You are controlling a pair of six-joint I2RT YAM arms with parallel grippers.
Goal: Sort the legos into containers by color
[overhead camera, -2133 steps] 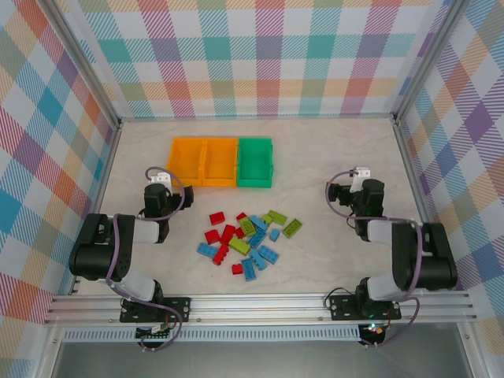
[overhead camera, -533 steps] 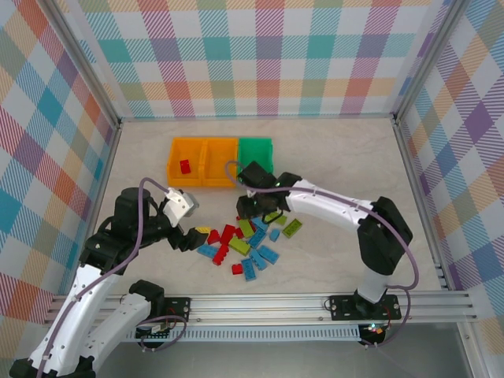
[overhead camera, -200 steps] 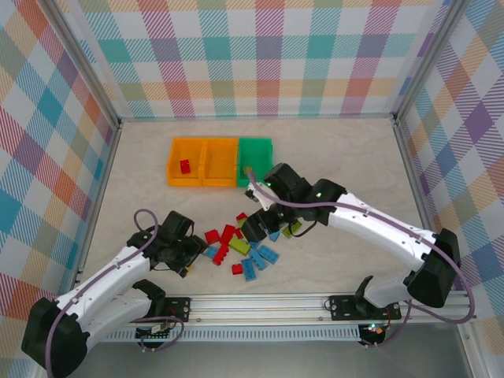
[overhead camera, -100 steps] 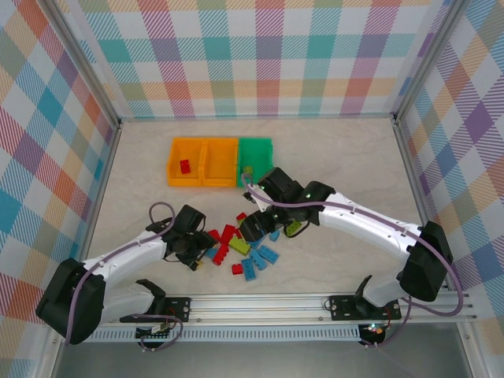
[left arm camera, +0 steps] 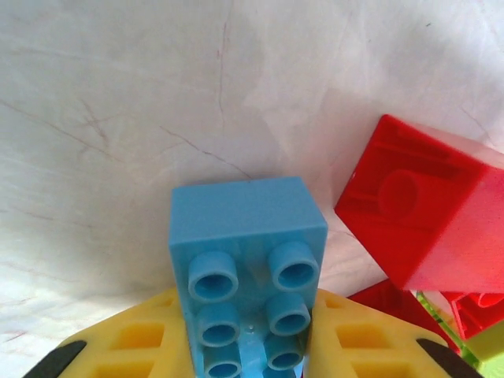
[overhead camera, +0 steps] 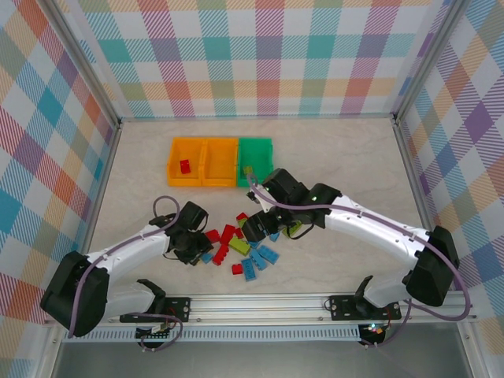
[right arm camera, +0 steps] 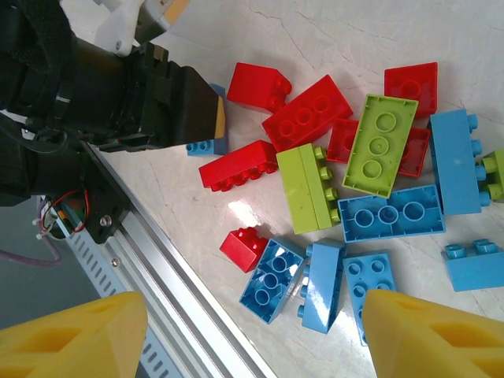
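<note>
Left pincer [left arm camera: 248, 346] is pinched on a blue brick [left arm camera: 246, 236], one yellow finger tight on each long side. The brick's long axis runs straight out along my fingers, studs up toward the wrist camera, its far end sticking out past the tips. It sits low at the table [left arm camera: 118, 118], lift not yet done by my read.

A red brick [left arm camera: 417, 213] lies just beside the blue one on my right; can't tell if they touch. The rest of the pile [overhead camera: 252, 240] is further that way. Left of the tips is bare table.

Key relation: the bins are well apart from this pincer, roughly straight ahead on the far side. The left orange bin [overhead camera: 172, 161] has a red piece, the green bin [overhead camera: 256, 140] a green one, and the middle orange bin [overhead camera: 219, 183] looks empty, so likely blue's home. The left arm is nearer the orange bins.

Right pincer [right arm camera: 252, 331] hangs wide open over the pile, holding nothing.

Table is smooth pale stone-look with faint scratches. Room overhead is free; the risk is dragging the red brick on lift.
</note>
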